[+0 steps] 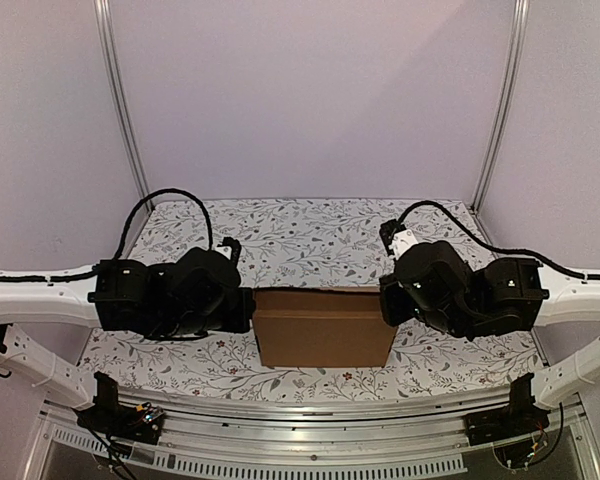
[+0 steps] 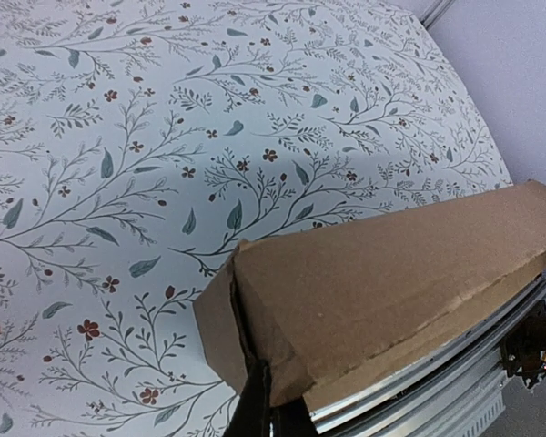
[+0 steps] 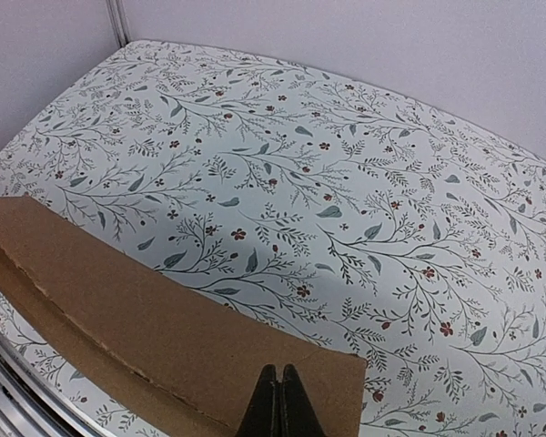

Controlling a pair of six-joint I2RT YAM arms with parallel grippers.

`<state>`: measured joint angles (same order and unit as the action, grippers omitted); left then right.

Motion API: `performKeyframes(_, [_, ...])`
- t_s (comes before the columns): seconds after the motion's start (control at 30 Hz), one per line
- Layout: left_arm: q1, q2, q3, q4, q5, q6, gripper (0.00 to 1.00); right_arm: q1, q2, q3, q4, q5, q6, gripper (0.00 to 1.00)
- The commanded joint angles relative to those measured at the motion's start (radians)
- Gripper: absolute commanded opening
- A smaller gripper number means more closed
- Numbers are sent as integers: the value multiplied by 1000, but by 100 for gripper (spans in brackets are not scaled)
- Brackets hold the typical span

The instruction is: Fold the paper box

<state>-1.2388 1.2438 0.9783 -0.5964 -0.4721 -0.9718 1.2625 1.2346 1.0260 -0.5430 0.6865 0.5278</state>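
The paper box (image 1: 323, 327) is plain brown cardboard, folded into a closed shallow box at the table's near middle. My left gripper (image 1: 248, 308) is at its left end. In the left wrist view the fingers (image 2: 266, 387) are shut together, with their tips against the seam at the corner of the box (image 2: 391, 273), where an end flap stands slightly open. My right gripper (image 1: 387, 300) is at the right end. In the right wrist view it (image 3: 278, 371) is shut, tips resting on the top panel of the box (image 3: 146, 319) near its right corner.
The table (image 1: 310, 235) has a white cloth with a leaf and flower print. A metal rail (image 1: 310, 420) runs along the near edge just in front of the box. Grey walls and two upright metal posts (image 1: 120, 100) enclose the back and sides.
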Motion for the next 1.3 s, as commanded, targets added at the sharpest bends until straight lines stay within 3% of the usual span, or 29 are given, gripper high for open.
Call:
performKeyframes(0.0, [-17,46,-43,-160,58,-7,0,15,-3,-29,-63,-21,67,0])
performKeyframes(0.07, [-17,47,-39,-160,58,-5,0,15,6,-9,-64,-10,49,0])
performKeyframes(0.37, [-17,-3,-30,-184,43,2,27,15,58,17,-70,11,33,0])
performKeyframes(0.5, [-17,-27,-24,-184,50,37,42,15,61,9,-68,22,37,0])
performKeyframes(0.67, [-17,-48,5,-174,100,116,53,15,76,-6,-63,22,47,0])
performKeyframes(0.93, [-15,-104,13,-123,177,215,64,15,94,-45,-32,6,65,0])
performKeyframes(1.27, [-10,-148,98,-77,285,356,66,16,102,-101,0,-40,85,0])
